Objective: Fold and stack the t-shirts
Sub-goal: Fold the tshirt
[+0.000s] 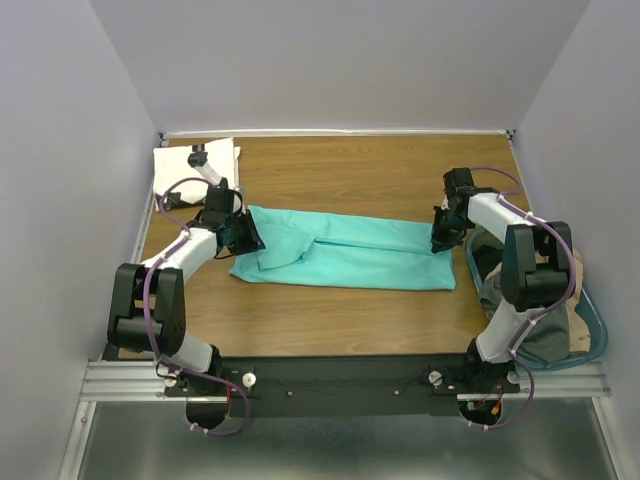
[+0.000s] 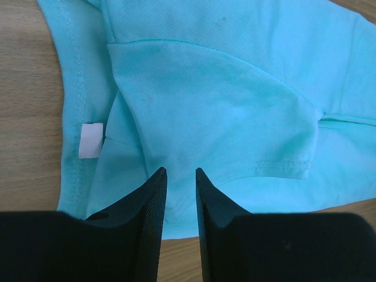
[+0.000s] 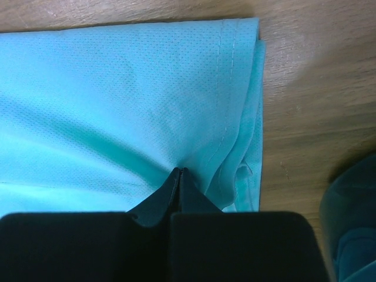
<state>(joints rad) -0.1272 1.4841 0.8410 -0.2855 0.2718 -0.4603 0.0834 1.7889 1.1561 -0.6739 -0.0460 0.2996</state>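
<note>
The white t-shirt (image 1: pixel 195 165) lay folded at the bench's (image 1: pixel 350 170) far-left corner, while mid-bench the turquoise t-shirt (image 1: pixel 350 250), only a long strip, seemingly awaited final folds and stacking, right tool (image 3: pixel 179 173) pinching its hem, left tool (image 2: pixel 180 171) parted over its collar.

Bright, even light, faint soft shadows, all three views sharp.

Matt turquoise knit-cloth t-shirt (image 3: pixel 117 106) (finely pinholed), smooth wood-grain table (image 3: pixel 317 88), ribbed matt-black left tool (image 2: pixel 180 173)
</note>
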